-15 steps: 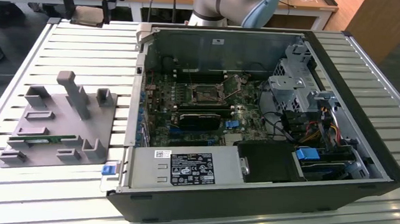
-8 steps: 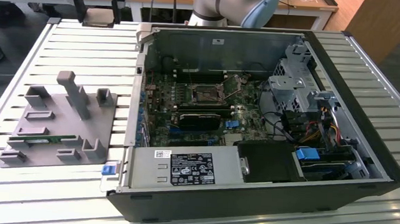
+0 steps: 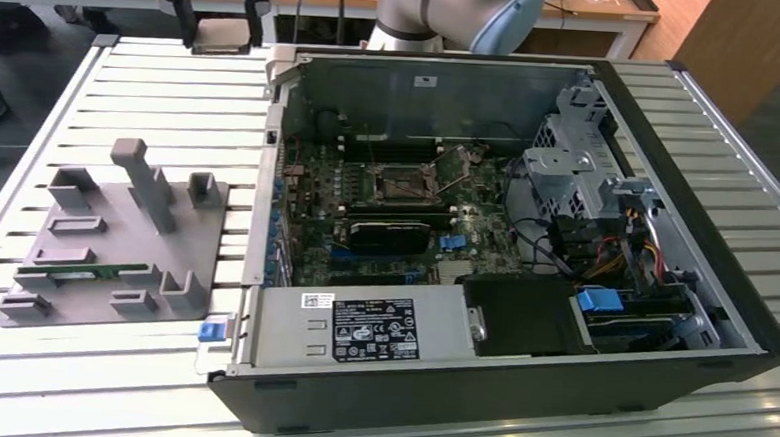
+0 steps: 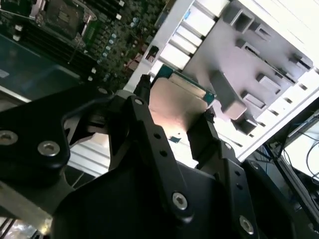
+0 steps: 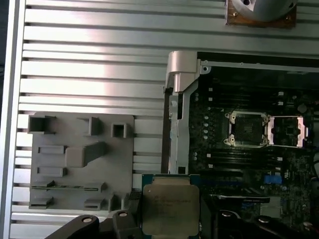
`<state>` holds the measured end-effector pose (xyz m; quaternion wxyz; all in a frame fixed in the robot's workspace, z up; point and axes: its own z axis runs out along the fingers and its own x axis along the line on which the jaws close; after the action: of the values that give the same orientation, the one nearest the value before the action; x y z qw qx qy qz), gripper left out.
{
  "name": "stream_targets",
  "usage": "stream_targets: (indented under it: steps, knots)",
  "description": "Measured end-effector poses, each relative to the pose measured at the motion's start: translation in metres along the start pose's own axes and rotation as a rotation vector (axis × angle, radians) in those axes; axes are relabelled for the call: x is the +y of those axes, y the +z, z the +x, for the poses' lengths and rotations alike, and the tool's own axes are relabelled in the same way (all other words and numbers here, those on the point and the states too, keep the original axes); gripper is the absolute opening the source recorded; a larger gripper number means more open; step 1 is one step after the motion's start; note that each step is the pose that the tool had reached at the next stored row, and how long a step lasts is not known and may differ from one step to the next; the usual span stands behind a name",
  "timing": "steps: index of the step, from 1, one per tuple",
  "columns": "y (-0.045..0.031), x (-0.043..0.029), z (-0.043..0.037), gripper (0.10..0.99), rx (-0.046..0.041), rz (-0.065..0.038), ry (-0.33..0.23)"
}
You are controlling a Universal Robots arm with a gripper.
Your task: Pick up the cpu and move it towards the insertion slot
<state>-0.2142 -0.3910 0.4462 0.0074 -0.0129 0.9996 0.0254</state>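
Silvery cpu (image 5: 167, 209) sits clamped between my gripper (image 4: 174, 119) fingers, lifted off the grey fixture tray (image 5: 79, 159) beside me. The insertion slot (image 5: 247, 128) lies ahead inside the open case; I should carry the chip level, without tilt.

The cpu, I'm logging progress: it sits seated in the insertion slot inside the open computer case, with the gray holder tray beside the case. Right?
No. Both wrist views show the cpu held in the gripper, above the case's edge. The insertion slot is empty. The rest stands.
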Motion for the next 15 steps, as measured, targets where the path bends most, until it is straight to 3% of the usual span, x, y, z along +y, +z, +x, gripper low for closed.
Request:
stream_targets:
  steps: [4,11,15]
  knots:
    - [0.002,0.0014,-0.0151,0.545,-0.0007,-0.026,0.0]
    - [0.0115,0.0035,-0.0467,0.545,0.0095,-0.027,0.001]
    - [0.0187,0.0104,-0.0604,0.545,0.0099,-0.027,0.001]
